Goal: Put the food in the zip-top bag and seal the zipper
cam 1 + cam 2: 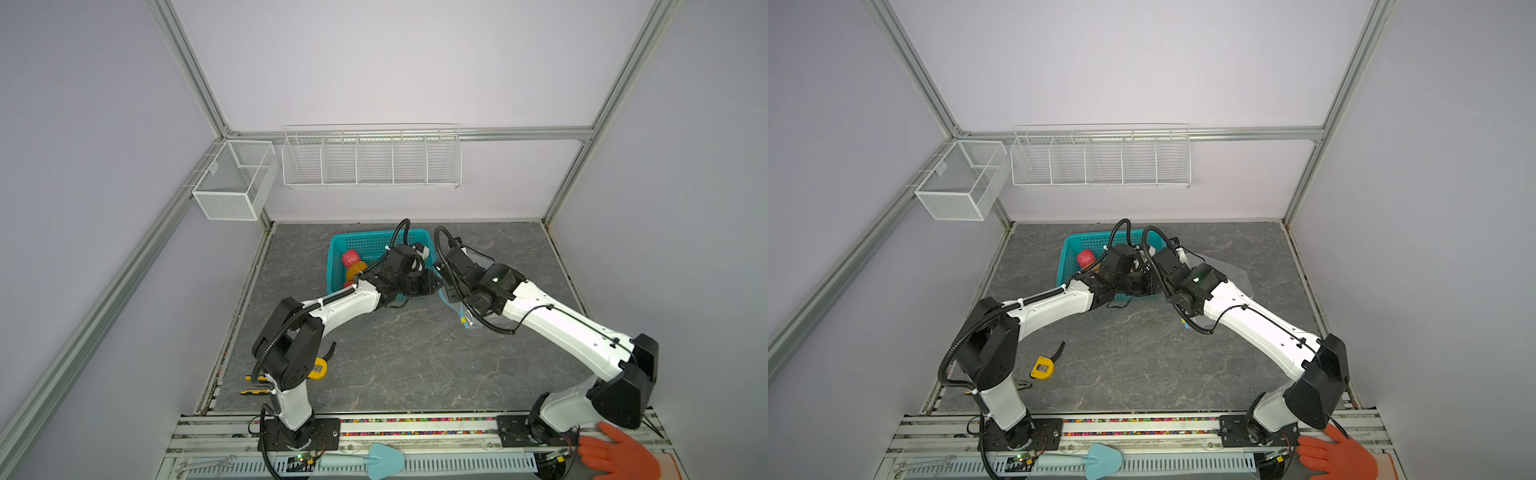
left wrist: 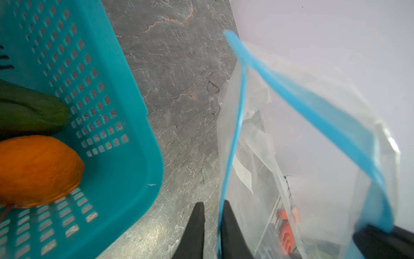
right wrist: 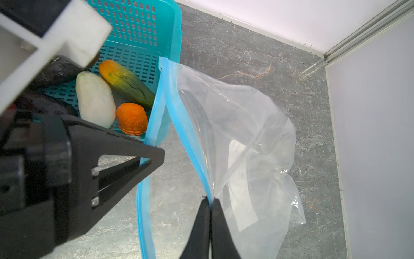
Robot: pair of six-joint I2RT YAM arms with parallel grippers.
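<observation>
Grey marbled worktop (image 1: 415, 353), pale walls. The zip-top bag (image 3: 246, 125) sits just right of the teal basket (image 3: 139, 20) with its mouth spread. The right hand (image 3: 210, 201) is pressed together on one lip of the zipper (image 3: 179, 121). The left hand (image 2: 212, 208) is a sliver apart around the other lip, can't tell if it's clamped. The food (image 3: 95, 98) in view lies in the basket.
</observation>
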